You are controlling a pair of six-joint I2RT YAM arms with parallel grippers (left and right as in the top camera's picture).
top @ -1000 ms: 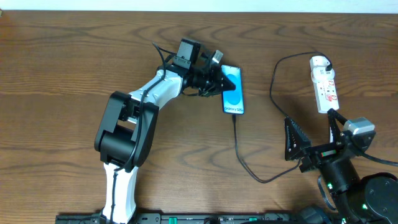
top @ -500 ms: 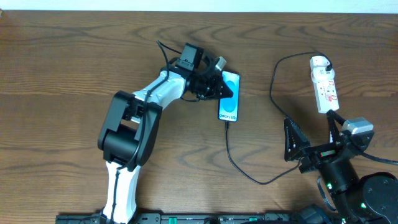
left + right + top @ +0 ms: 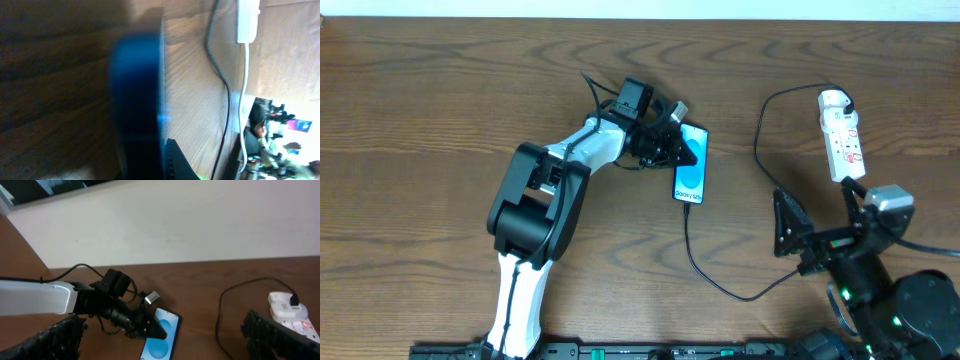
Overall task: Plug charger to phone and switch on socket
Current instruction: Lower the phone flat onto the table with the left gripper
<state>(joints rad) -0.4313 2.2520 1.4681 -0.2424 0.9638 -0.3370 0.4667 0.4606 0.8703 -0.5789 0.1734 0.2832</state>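
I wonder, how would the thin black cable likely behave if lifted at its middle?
Probably floppy: the thin black cable lies in loose curves on the wooden table, so it should sag either side. It looks light, yet lifting may tug the blue-screened phone at its end.

One phone [image 3: 690,168], one black charger cable [image 3: 756,145] and one white power strip [image 3: 842,135] share a single wooden table [image 3: 420,100] with two robot arms, the left arm [image 3: 535,200] and the right arm [image 3: 865,275].
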